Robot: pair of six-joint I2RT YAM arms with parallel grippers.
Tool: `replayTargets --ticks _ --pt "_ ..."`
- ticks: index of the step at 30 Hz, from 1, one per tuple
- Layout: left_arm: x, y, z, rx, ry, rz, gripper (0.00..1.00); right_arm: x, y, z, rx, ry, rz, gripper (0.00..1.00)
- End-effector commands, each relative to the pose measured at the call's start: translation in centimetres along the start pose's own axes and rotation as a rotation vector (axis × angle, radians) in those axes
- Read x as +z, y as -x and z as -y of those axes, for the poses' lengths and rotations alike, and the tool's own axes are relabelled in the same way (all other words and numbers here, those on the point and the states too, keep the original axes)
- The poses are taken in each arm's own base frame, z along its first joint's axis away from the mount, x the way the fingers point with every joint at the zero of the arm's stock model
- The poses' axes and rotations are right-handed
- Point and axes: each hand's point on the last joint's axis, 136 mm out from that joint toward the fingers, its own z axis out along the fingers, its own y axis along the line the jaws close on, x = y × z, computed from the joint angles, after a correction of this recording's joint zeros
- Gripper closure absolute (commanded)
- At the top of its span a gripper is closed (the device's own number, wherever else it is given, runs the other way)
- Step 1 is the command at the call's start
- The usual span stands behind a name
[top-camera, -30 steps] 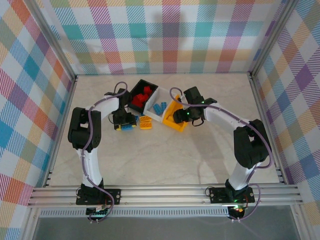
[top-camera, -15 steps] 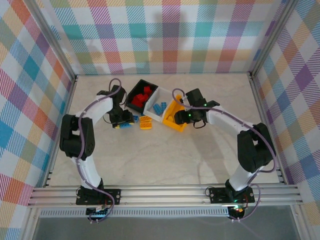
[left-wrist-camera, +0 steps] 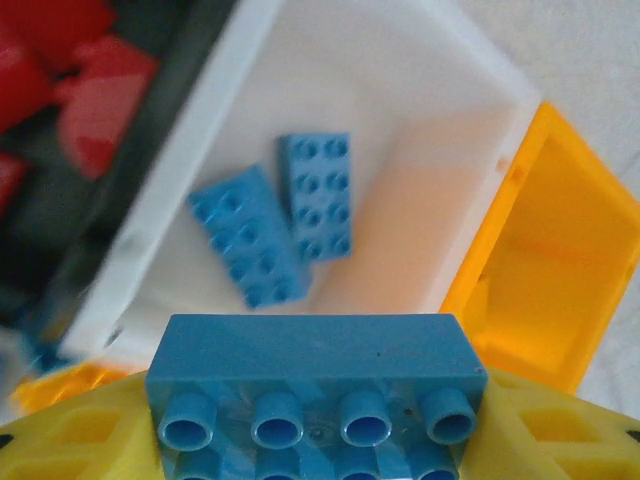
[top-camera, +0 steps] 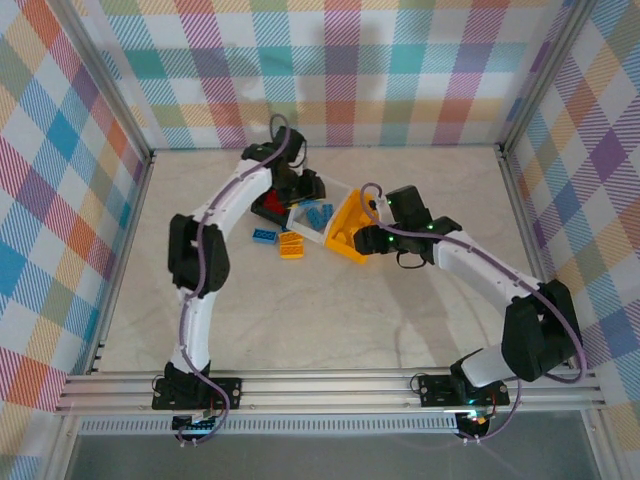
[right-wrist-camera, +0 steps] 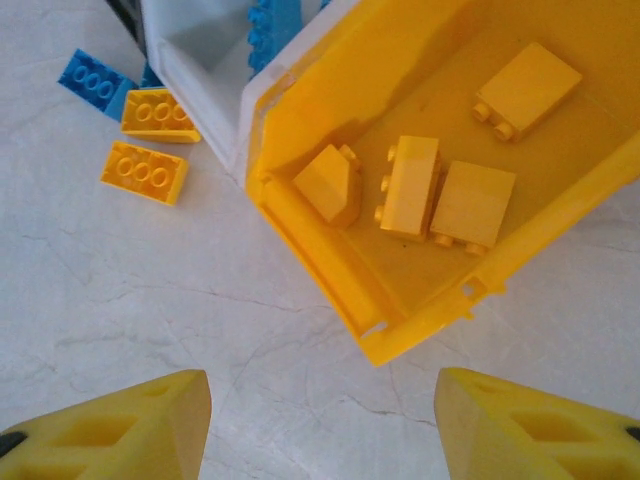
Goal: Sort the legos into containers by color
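Observation:
My left gripper (top-camera: 303, 188) (left-wrist-camera: 315, 432) is shut on a blue lego (left-wrist-camera: 315, 375), hanging above the near edge of the white container (left-wrist-camera: 420, 130) (top-camera: 305, 228). Two blue legos (left-wrist-camera: 285, 225) lie inside it. To its left the black container (left-wrist-camera: 190, 70) (top-camera: 268, 212) holds red legos (left-wrist-camera: 100, 80). The yellow-orange container (right-wrist-camera: 330, 270) (top-camera: 345, 215) holds several yellow legos (right-wrist-camera: 410, 185). My right gripper (right-wrist-camera: 320, 420) (top-camera: 368, 240) stands open over bare table just in front of that container, nothing between its fingers.
Two loose yellow legos (right-wrist-camera: 150, 145) (top-camera: 291, 245) and two loose blue legos (right-wrist-camera: 95, 85) (top-camera: 264, 236) lie on the table left of the containers. The three containers touch in a slanted row. Plaid walls close in the back and sides.
My left arm has risen from the loose legos and swung back and right over the containers, carrying a blue lego. My right gripper has risen slightly, just in front of the yellow-orange container.

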Motion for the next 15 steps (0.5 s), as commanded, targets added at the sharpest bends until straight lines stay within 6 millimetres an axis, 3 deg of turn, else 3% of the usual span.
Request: replayTargets --ticks 1,7,15 --pt "1.4 0.1 0.7 -0.024 0.018 -0.035 0.43 -1.0 -0.1 -1.6 -0.029 0.059 0.028 0.38" --pt "2.6 1.1 1.0 -0.028 0.026 -0.03 0.32 -2.0 -1.6 -2.1 -0.05 0.067 0.026 0.38" --pt "0.7 1.3 2.3 -0.014 -0.01 -0.01 0.2 -1.3 -2.6 -2.7 -0.058 0.073 0.004 0.36"
